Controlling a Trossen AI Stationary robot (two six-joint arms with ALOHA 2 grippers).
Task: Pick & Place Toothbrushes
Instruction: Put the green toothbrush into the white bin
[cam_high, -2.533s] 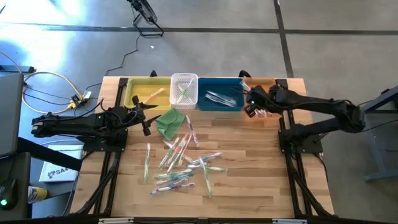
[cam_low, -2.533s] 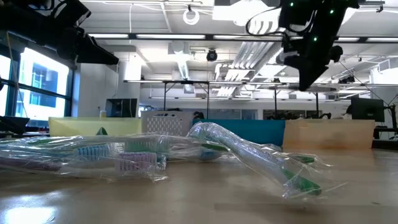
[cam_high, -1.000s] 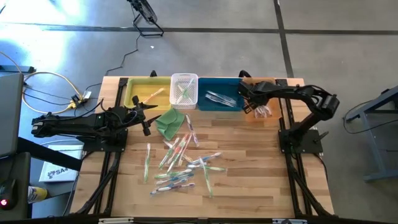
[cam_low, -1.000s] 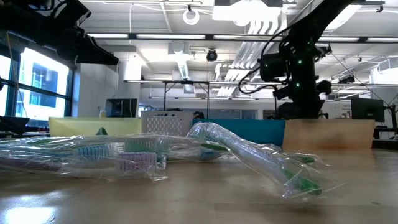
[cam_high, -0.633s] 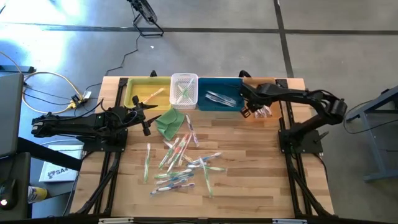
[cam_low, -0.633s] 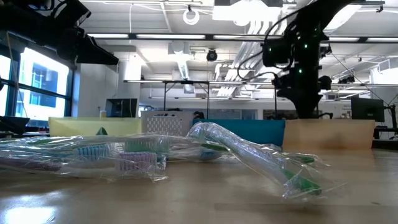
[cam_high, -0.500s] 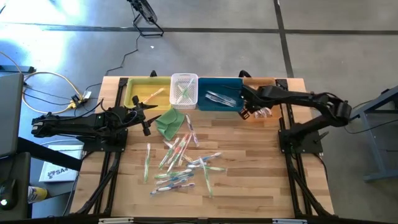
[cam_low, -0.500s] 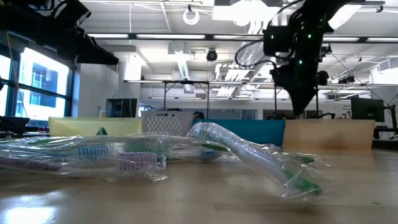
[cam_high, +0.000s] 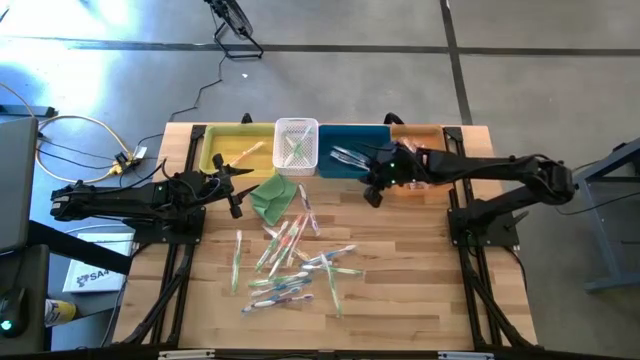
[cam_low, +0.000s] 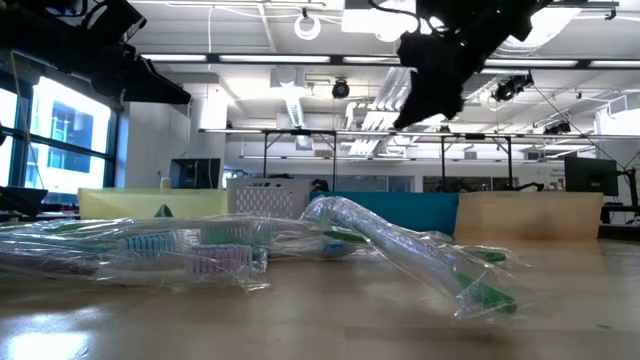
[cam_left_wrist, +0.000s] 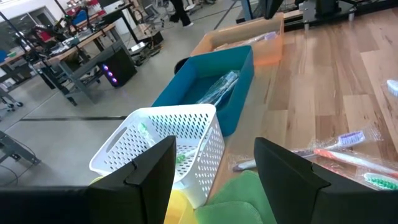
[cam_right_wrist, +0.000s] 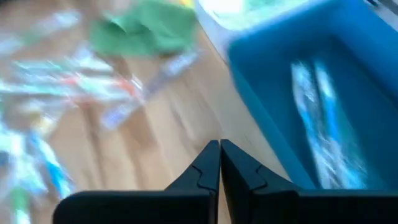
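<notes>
Several wrapped toothbrushes lie in a loose heap on the wooden table, and show close up in the low view. Others lie in the bins at the far edge. My right gripper hangs shut and empty over the table, just in front of the blue bin. In its wrist view the shut fingertips point down at bare wood beside that bin. At the left my left gripper is open and empty, near the green cloth.
Along the far edge stand a yellow bin, a white basket, the blue bin and an orange bin, each with toothbrushes inside. The folded green cloth lies in front of the basket. Bare wood lies right of the heap.
My right gripper has swung from over the orange bin toward the table's left and near edges, past the blue bin's front. It has kept its height and tipped less steeply downward. Its fingers, apart earlier, have shut on nothing. The toothbrushes lie as before.
</notes>
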